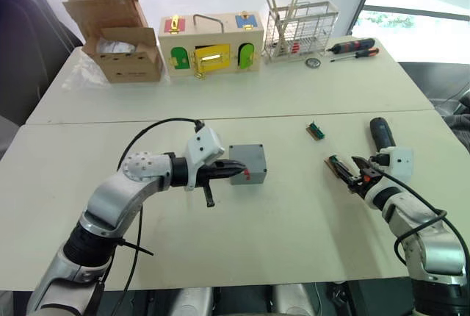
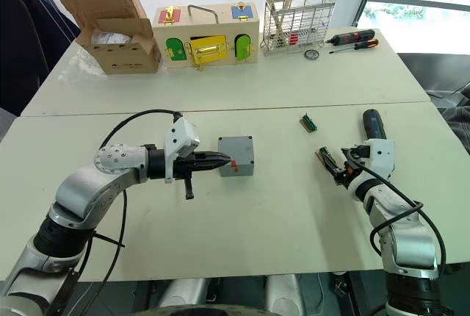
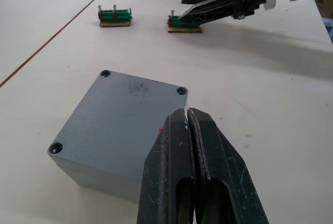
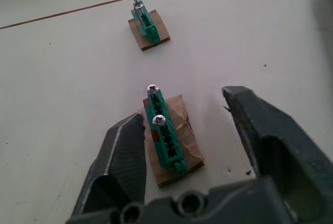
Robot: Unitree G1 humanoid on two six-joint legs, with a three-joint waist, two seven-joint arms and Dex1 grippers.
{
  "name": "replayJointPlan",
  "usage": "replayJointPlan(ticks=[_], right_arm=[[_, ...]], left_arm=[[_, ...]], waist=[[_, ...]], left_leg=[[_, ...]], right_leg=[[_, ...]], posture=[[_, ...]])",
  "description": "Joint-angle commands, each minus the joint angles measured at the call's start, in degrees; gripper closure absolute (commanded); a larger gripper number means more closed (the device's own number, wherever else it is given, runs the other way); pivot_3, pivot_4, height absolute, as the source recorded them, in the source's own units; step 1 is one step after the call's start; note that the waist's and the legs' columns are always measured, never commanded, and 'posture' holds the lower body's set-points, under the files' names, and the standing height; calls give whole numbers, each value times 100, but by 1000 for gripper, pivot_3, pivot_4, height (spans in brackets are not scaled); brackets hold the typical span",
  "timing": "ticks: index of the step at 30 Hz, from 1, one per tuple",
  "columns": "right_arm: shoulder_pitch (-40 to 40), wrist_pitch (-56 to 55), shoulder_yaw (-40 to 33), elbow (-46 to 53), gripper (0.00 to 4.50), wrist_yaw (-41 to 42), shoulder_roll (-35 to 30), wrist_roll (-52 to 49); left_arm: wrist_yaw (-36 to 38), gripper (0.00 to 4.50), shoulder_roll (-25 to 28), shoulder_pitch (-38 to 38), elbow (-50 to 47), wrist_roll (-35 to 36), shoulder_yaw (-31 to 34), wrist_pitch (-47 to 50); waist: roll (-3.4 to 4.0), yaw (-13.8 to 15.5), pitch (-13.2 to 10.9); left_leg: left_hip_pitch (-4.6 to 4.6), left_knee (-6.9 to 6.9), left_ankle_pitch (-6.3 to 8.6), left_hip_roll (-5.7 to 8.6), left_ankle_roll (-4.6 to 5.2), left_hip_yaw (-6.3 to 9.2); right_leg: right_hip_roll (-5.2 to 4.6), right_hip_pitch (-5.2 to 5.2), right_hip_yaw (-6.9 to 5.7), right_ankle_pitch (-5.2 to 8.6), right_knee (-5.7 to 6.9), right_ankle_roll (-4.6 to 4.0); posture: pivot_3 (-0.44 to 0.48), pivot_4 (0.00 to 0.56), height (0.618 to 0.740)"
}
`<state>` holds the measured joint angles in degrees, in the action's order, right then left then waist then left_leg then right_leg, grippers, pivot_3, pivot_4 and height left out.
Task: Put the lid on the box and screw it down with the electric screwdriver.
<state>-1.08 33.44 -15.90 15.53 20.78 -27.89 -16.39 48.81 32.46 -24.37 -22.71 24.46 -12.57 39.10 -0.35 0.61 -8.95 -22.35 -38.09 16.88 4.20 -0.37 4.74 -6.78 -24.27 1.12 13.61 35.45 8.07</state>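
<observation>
- A wide white table [image 1: 294, 235] made of two tops pushed together, with a seam running across the middle.
- At the far left of the table, an open brown cardboard box [image 1: 121, 33].
- Beside it, a wooden box [image 1: 211, 44] with coloured doors and latches and a metal handle on top.
- To the right of that, a white wire rack [image 1: 299, 31] holding thin sticks, with two orange-and-black hand screwdrivers [image 1: 354, 48] lying just beyond it.
- The left gripper [image 1: 236, 172] reaches in from the left side; its fingers are clenched together with nothing between them, and the tips rest against the near side of the box, by the red mark.
- The right gripper [image 1: 358, 175] is near the right edge of the table, its fingers released and spread on either side of a small green terminal block without closing on it.
- The electric screwdriver [image 1: 382, 134], thick and dark, lies on the table just behind the right gripper.
- The box [image 1: 247, 163], small, square and grey, sits near the middle of the near table top.
- The lid [image 3: 122, 117] is already lying flat on top of the box, with open screw holes at three visible corners.
- The nearer green terminal block [image 4: 165, 133] sits on a scrap of brown card and carries two upright screws.
- A second green terminal block [image 4: 145, 20], also on card, lies farther away, near the seam.
</observation>
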Motion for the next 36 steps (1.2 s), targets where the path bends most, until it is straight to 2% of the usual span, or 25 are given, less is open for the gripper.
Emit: replayJointPlan(ticks=[1,7,10,12,13,14,36], right_arm=[[-88,-104,-3,88,1898,43,-58,11],[-80,-121,39,51,1898,93,-59,34],[-113,-122,61,32,2838,100,-49,31],[-125,-116,78,32,3769,104,-40,33],[-121,-114,81,38,4381,107,-36,33],[-117,-112,79,42,4456,108,-31,31],[78,-7,-421,1044,4456,-44,90,-540]], left_arm=[[-12,4500,12,18,-195,22,54,-67],[-40,4500,-6,27,-171,-21,32,-114],[-41,4500,-10,23,-148,-40,29,-137],[-48,4500,-15,24,-136,-54,24,-152],[-53,4500,-16,29,-138,-60,23,-158],[-57,4500,-18,32,-137,-65,20,-162],[33,4500,-40,7,-1,-70,38,-228]], waist=[[0,0,0],[0,-1,0],[0,-2,0],[0,0,0],[0,-1,0],[0,-2,0],[0,2,0]], left_leg=[[0,0,0,0,0,0],[0,0,0,0,-1,0],[0,0,0,0,0,0],[0,0,0,0,0,0],[0,0,0,0,-1,0],[0,0,-1,0,-1,0],[0,-2,0,0,-1,0]], right_leg=[[0,0,0,0,0,0],[0,0,0,0,0,0],[0,0,0,0,0,0],[0,0,0,0,0,0],[0,0,0,0,0,0],[0,0,0,0,1,0],[0,0,0,0,1,0]], posture=[[0,150,734],[0,150,734],[0,150,734],[0,150,734],[0,150,734],[0,150,734],[0,150,734]])
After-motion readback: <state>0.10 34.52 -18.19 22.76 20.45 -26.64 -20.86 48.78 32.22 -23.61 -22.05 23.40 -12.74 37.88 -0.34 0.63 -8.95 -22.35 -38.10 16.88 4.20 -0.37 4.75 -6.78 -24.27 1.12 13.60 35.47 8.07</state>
